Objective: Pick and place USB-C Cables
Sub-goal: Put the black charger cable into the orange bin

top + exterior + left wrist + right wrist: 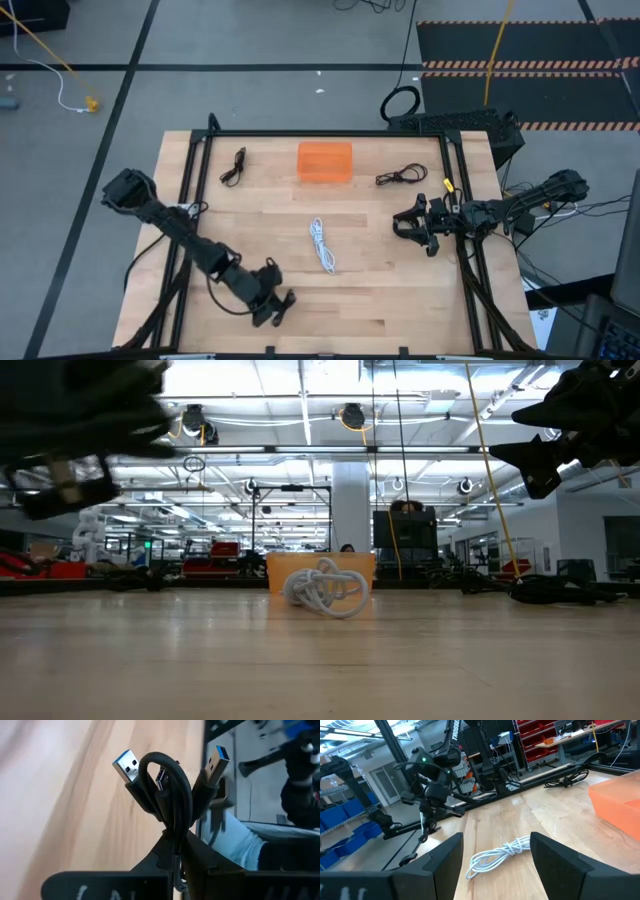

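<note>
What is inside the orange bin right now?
Nothing shows inside the orange bin from above. The white cable and three black cables lie on the table; the left claw holds another. From the low view the white cable covers the bin's front.

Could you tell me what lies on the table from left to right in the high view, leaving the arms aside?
Black cable → white cable and orange bin, roughly level → second black cable.

left gripper (pixel 176 851) | pinches black USB-C cable (pixel 172 795) | plugs up | above wooden table (pixel 75 805)
</note>
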`<state>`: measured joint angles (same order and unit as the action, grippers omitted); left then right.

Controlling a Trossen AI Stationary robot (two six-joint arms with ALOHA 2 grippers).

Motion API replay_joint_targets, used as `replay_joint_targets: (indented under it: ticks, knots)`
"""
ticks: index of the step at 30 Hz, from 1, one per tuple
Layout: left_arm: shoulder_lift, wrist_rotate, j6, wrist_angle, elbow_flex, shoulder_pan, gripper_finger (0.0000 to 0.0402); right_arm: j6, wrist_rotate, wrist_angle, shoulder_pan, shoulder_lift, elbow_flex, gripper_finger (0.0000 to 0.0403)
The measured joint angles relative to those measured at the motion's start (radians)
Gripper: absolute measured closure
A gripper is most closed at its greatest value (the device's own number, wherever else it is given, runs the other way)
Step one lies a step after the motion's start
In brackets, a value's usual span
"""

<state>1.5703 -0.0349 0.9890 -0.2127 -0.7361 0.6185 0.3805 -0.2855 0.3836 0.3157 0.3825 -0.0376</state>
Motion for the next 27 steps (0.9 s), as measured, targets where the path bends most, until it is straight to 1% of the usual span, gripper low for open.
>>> replay_joint_targets:
  ticks: [3,7,14,18,22,27]
  knots:
    - [0.0,0.0,-0.114,-0.054,0.0,-0.043,0.0387,-0.001,0.0,0.0,0.0,0.0,0.0,0.0179]
    - [0.0,0.0,-0.217,-0.13,0.0,-0.102,0.0381,-0.029,0.0,0.0,0.0,0.0,0.0,0.0179]
    - [0.0,0.0,-0.341,-0.259,0.0,-0.212,0.0375,-0.042,-0.001,0.012,0.0,0.0,0.0,0.0179]
    - [0.0,0.0,-0.405,-0.309,0.0,-0.276,0.0374,-0.052,-0.001,0.091,0.0,0.0,0.0,0.0179]
    - [0.0,0.0,-0.434,-0.337,0.0,-0.332,0.0373,-0.05,-0.005,0.195,0.0,0.0,0.0,0.0179]
    - [0.0,-0.001,-0.455,-0.376,0.0,-0.382,0.0372,0.043,-0.002,0.316,0.0,0.0,0.0,0.0179]
